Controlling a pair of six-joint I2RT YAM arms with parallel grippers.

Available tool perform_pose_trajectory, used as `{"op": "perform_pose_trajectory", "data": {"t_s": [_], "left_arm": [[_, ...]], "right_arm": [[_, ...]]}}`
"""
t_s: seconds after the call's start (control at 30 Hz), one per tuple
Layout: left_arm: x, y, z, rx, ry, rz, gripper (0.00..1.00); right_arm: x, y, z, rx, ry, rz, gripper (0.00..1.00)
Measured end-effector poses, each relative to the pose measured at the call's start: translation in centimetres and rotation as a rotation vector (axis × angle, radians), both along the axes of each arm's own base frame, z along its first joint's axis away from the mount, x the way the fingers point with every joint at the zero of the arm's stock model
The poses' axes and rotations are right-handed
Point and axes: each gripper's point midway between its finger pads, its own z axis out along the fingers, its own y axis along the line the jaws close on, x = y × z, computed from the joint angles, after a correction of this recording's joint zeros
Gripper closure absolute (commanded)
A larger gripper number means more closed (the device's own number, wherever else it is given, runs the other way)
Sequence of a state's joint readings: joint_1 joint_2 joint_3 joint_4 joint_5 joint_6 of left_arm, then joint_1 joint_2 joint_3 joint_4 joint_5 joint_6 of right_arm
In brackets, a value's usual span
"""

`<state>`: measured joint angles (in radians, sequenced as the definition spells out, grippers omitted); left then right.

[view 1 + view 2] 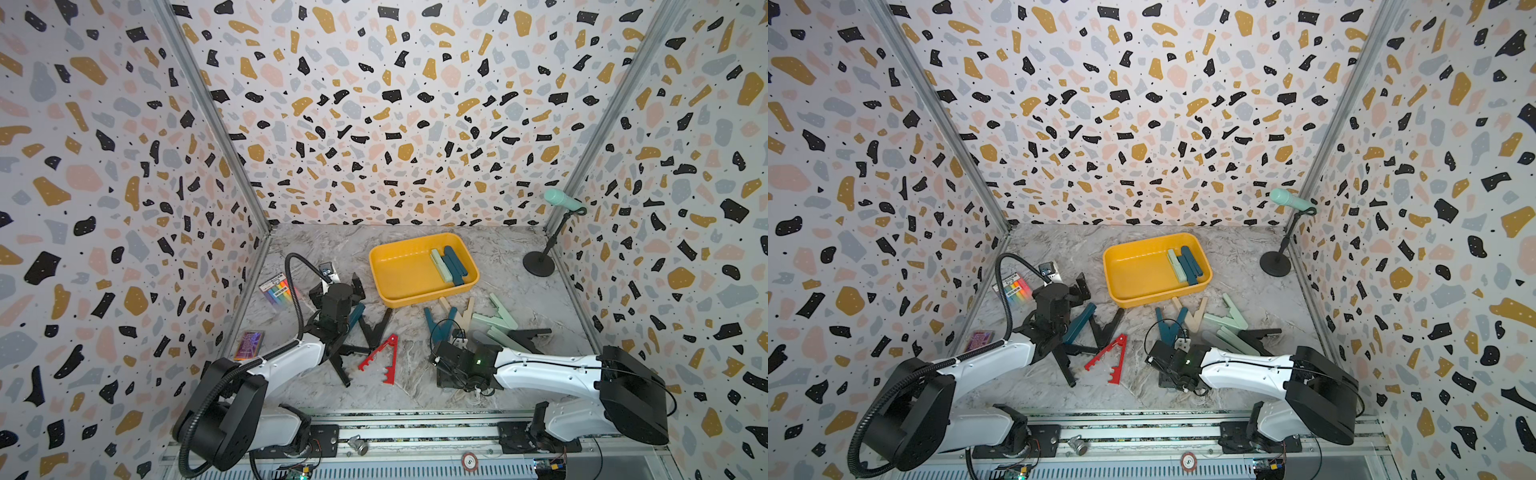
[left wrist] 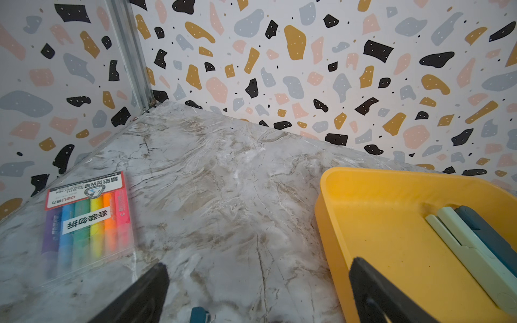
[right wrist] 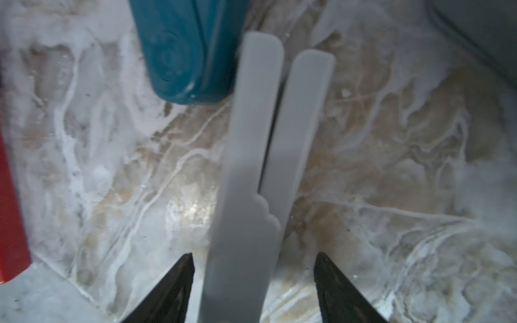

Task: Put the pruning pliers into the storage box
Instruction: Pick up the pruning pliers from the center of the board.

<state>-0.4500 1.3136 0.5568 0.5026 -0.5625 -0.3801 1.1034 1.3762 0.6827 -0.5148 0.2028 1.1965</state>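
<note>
Right wrist view, blurred and cut by the lower edge: grey pruning pliers (image 3: 251, 167), running out of frame between the fingertips of the right claw (image 3: 254, 253); any contact lower down out of sight. Cut by the upper edge: teal pruning pliers (image 3: 181, 56). Cut by the left edge: red pruning pliers (image 3: 11, 209). Unidentifiable in the upper right corner: a dark grey shape (image 3: 481, 33). Both top views, partly hidden under the left arm: black pruning pliers (image 1: 341, 374). Left wrist view, clipped at right and bottom: storage box (image 2: 363, 201); of the left claw (image 2: 260, 263), fingertips only.
</note>
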Motion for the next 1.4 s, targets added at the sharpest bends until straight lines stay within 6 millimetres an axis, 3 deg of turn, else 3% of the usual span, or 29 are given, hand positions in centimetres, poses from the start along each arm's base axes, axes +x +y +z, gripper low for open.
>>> {"op": "perform_pose_trajectory", "data": {"t_s": [0.13,0.4,0.5,0.7,0.9,1.0,1.13,1.27,1.4], "left_arm": [[0.0,0.0,0.2,0.0,-0.005,0.0,0.01],[-0.2,0.2,0.8,-0.005,-0.02,0.005,0.0],[-0.2,0.2,0.8,-0.004,-0.018,0.006,0.01],[-0.2,0.2,0.7,-0.002,-0.017,0.007,0.0],[-0.2,0.2,0.7,-0.003,-0.017,0.007,0.01],[-0.2,0.2,0.7,-0.003,-0.017,0.008,0.0],[-0.2,0.5,0.8,-0.001,-0.02,0.021,0.01],[-0.2,0.5,0.8,-0.004,-0.02,0.024,0.01],[-0.2,0.6,0.8,-0.006,-0.022,0.028,0.0]], "right_arm": [[1.1,-0.7,-0.4,0.001,-0.002,-0.049,0.3],[3.1,-0.2,-0.5,0.015,-0.03,-0.054,0.33],[3.6,0.1,-0.5,0.019,-0.041,-0.041,0.41],[3.8,0.0,-0.6,0.012,-0.042,-0.025,0.68],[3.1,-1.1,-0.1,-0.009,-0.036,-0.012,0.79],[3.2,-1.7,1.7,-0.003,-0.078,-0.005,0.79],[4.3,-1.9,5.7,0.029,-0.192,0.007,0.78],[6.6,-1.8,10.2,0.073,-0.315,0.007,0.78],[9.9,-2.9,13.0,0.074,-0.402,-0.011,0.78]]}}
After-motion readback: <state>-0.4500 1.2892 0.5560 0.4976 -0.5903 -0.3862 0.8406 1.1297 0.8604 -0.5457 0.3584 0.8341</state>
